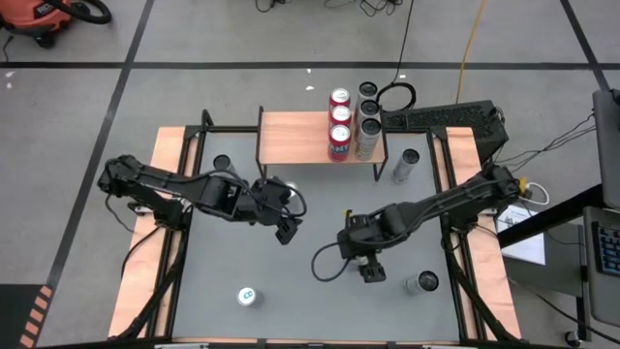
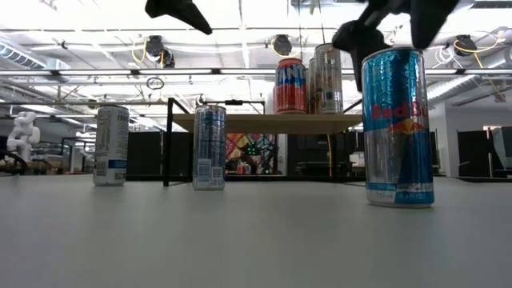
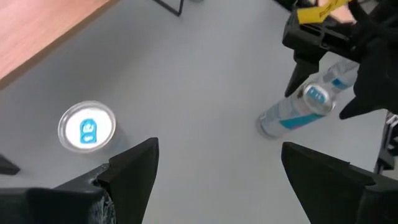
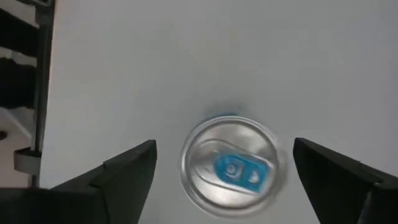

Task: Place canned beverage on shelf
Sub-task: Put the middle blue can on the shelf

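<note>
Can (image 4: 229,160) upright on table below open right claw (image 4: 224,171)

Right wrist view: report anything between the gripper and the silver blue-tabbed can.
Nothing visible: the open right gripper faces the silver can with the blue tab top-on, with only bare grey table around it.

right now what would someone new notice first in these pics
Probably the shelf at the table's far edge, with six cans packed in two rows at its right end. Next, the right gripper, jaws open, beside a blue and silver can standing near the table's front right corner. The left gripper hangs open over mid-table, and four more cans stand loose: front left, beside the shelf's right end, by its left legs and just in front of the shelf.
</note>
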Action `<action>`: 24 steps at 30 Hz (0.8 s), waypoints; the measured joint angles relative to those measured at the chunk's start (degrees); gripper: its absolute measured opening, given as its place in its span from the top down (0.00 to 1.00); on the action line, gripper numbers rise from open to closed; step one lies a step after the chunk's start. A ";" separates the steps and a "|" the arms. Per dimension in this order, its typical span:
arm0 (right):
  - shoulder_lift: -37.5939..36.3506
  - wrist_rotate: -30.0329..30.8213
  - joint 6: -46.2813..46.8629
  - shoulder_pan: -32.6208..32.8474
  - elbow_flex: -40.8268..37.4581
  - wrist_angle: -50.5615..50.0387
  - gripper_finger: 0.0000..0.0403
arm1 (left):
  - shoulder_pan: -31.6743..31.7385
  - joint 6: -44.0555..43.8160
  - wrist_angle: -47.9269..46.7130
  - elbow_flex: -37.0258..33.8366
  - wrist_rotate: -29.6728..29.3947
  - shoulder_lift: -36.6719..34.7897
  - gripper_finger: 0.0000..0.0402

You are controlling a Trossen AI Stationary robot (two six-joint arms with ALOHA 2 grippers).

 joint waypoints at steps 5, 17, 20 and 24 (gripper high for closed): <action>1.84 -3.78 0.10 -0.83 0.00 0.04 0.19 | -0.49 -1.44 -2.57 0.00 0.00 0.00 0.16; 1.80 -5.35 -1.21 -1.62 0.00 0.06 0.43 | -1.48 -3.44 -3.41 0.00 -1.14 -0.02 0.16; 1.73 -5.38 -1.51 -1.62 0.00 0.06 0.48 | -1.67 -4.32 -3.41 0.00 -1.76 -0.02 0.16; 1.53 -5.35 -1.53 -1.62 0.02 -0.33 0.52 | -2.07 -4.94 -3.35 0.00 -1.81 -0.02 0.16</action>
